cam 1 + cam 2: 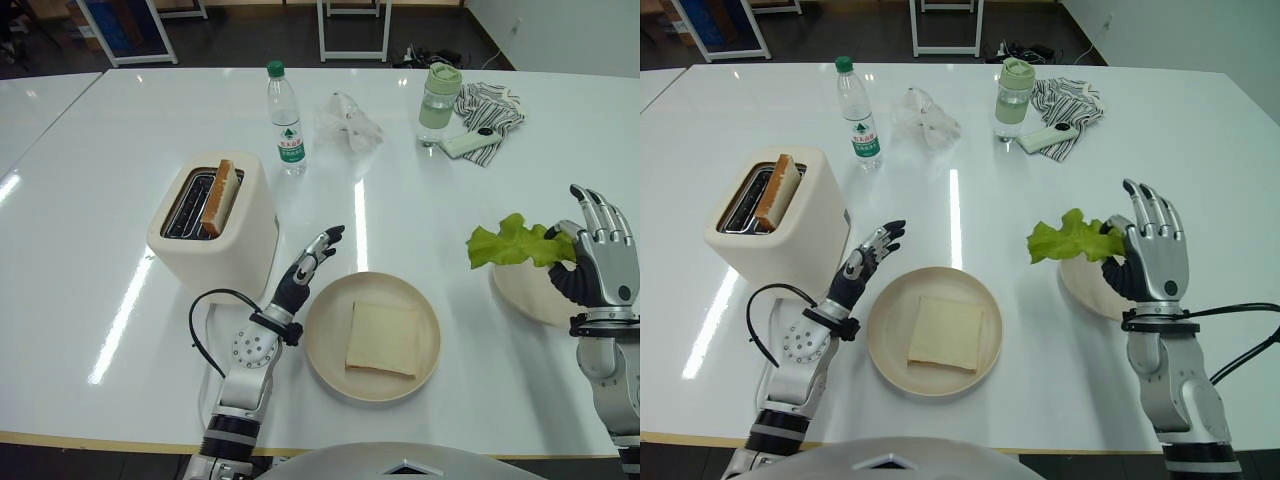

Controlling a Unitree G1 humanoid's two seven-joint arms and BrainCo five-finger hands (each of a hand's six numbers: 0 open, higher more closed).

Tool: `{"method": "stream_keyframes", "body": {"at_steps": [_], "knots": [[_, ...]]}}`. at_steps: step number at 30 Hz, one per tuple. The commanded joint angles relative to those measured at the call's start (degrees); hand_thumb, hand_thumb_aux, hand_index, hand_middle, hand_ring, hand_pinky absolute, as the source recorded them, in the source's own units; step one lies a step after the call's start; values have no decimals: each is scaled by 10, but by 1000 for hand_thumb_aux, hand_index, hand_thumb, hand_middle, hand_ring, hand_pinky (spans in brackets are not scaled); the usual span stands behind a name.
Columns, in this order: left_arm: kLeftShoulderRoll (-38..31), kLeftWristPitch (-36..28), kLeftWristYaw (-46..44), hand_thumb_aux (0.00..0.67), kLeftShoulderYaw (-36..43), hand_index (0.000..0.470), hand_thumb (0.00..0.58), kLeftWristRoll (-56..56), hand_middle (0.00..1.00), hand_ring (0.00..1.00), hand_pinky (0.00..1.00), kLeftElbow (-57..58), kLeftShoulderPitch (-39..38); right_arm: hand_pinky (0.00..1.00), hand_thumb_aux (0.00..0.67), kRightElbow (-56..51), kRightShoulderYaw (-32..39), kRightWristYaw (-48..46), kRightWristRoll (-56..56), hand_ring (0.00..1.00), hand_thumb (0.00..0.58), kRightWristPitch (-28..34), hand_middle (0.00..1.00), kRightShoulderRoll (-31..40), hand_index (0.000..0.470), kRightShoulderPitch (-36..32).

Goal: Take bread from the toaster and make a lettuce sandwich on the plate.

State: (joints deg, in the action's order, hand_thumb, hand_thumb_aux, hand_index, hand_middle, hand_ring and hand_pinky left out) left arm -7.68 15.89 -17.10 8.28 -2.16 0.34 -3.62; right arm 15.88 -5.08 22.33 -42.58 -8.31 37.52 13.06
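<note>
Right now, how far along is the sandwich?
Done: one bread slice lies on the plate. In hand: the right robot hand holds a lettuce leaf at the bowl. Left: lettuce onto the bread, then the second slice, still in the toaster, on top. The left robot hand is open.

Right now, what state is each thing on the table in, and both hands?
Toaster: one bread slice sticking up from a slot.
Plate: one flat slice on it, no lettuce.
Lettuce: held by right hand above bowl.
Left hand: open, empty, beside plate.
Bottle: upright, capped.
Tumbler: upright, lid on.
</note>
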Motion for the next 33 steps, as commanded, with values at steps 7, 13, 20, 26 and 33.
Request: {"method": "stream_keyframes", "body": {"at_steps": [7, 13, 20, 26, 33], "knots": [[-2, 5, 2, 0, -6, 0, 0, 3, 0, 0, 0, 24, 17, 0, 670, 15, 111, -67, -1, 0, 580, -71, 0, -75, 470, -13], [4, 8, 21, 0, -25, 0, 0, -1, 0, 0, 0, 30, 22, 0, 670, -32, 195, -83, -43, 0, 580, -90, 0, -115, 470, -17], [14, 2, 43, 0, -44, 0, 0, -3, 0, 0, 0, 45, 33, 0, 670, -94, 238, -72, -71, 0, 580, -92, 0, -142, 470, -23], [19, 0, 42, 0, -41, 0, 0, 1, 0, 0, 0, 47, 32, 0, 670, -98, 255, -71, -87, 0, 580, -93, 0, -140, 470, -10], [21, -1, 42, 0, -42, 0, 0, 2, 0, 0, 0, 50, 33, 0, 670, -87, 244, -76, -88, 0, 580, -91, 0, -119, 470, 8]]}}
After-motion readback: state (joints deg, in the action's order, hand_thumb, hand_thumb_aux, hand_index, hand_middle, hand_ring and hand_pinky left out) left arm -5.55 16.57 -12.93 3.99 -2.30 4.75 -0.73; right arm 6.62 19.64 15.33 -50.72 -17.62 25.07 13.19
